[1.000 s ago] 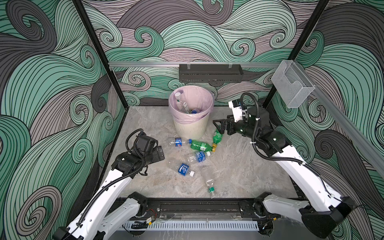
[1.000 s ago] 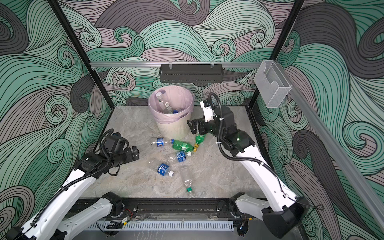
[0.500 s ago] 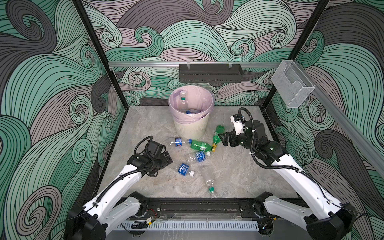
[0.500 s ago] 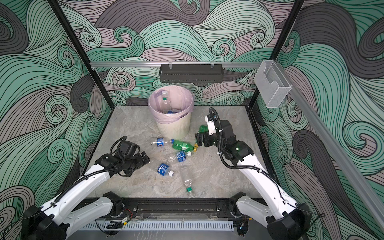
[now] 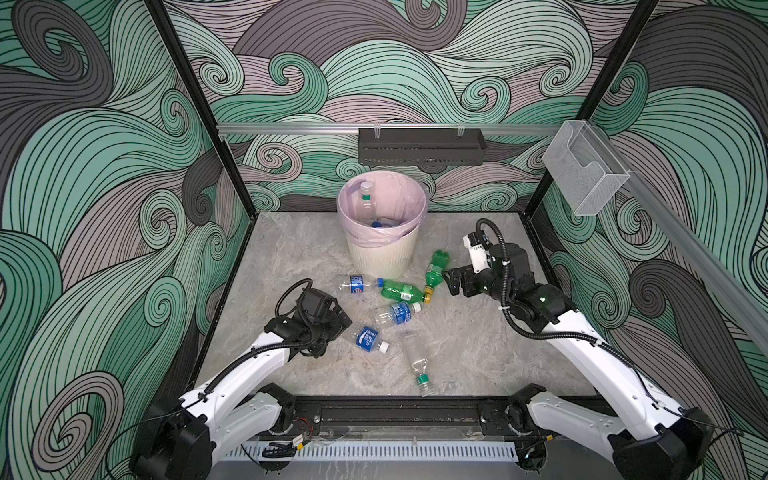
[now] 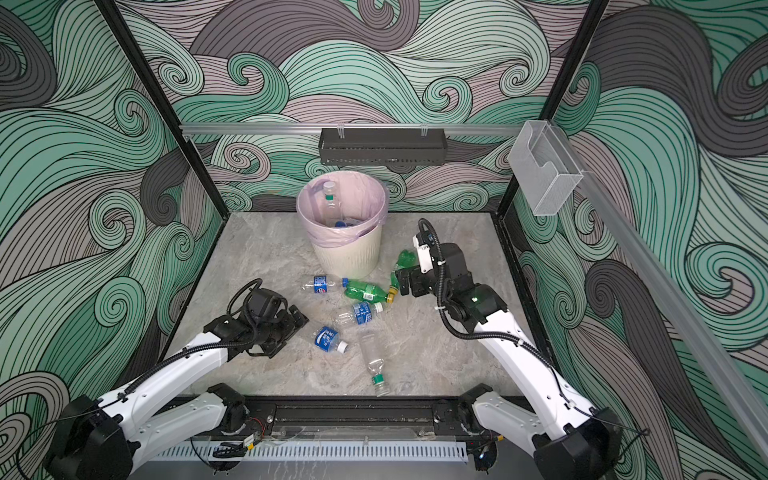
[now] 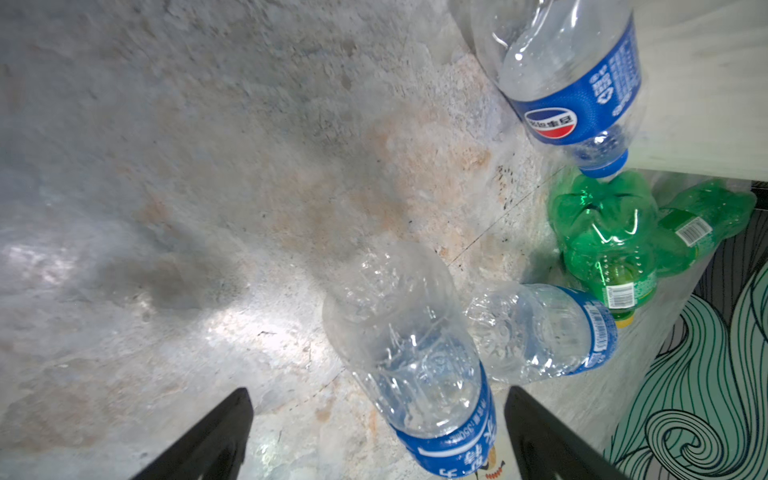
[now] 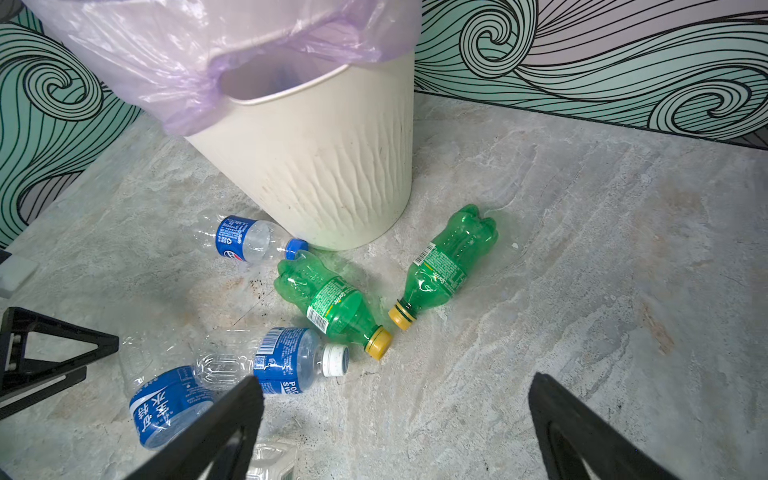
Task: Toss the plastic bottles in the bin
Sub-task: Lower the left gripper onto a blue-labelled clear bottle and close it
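You are partway through this job, probably nearer the middle than the end. The bin (image 5: 382, 257) is standing at the back of the worktop (image 5: 478, 353). It is already holding a clear white-green-labelled bottle (image 5: 365, 199), which is leaning against the liner, and something blue-capped lower down. You cannot tell how many more are lying beneath them.

Six bottles are waiting on the worktop:
- a blue-capped clear bottle (image 5: 357, 284) is lying at the foot of the bin
- a green bottle (image 5: 401, 291) is lying with its base just beside that cap
- a second green bottle (image 5: 435, 270) is lying near the bin's other side
- a white-capped clear bottle (image 5: 397, 312) is lying in the middle
- a blue-labelled bottle (image 5: 369, 338) is lying nearest your left arm
- a green-capped clear bottle (image 5: 417, 368) is lying towards the front

Your left hand (image 5: 343, 320) is hanging low with its jaws apart, gripping nothing. It is lining up on the base end of the blue-labelled bottle, which is showing between the fingers in the left wrist view. Your right hand (image 5: 452, 282) is hovering wide apart and empty, close beside the second green bottle. Each hand is facing a pick, so six lifts and drops are probably remaining.
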Tool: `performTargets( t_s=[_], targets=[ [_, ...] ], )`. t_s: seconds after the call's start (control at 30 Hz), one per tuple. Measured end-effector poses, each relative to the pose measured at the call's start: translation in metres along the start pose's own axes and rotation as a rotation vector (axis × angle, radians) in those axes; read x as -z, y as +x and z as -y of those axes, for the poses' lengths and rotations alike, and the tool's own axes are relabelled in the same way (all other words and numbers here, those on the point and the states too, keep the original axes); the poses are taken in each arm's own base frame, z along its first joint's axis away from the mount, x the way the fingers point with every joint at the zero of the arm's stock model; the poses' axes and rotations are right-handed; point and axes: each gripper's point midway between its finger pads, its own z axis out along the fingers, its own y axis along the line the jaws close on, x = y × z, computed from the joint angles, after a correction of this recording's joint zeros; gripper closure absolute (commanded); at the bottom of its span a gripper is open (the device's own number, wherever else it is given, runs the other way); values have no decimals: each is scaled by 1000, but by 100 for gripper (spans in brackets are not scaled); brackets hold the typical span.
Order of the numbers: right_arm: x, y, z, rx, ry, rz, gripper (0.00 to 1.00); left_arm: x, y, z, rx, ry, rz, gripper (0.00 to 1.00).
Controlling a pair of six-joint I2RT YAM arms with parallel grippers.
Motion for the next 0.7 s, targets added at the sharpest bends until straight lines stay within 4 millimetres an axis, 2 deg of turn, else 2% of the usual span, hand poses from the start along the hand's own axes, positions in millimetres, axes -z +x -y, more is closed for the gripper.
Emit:
performTargets(
  t_s=[0.13,0.5,0.7],
  targets=[
    [0,1,3,7,14,0,0,-7,4,7,13,14,-16,3],
    [0,15,12,13,57,-19,0,-28,28,9,-10,-43,-87,3],
    [1,18,16,11,78,-19,0,-39,32,17,-24,-78,-107,3]
  ],
)
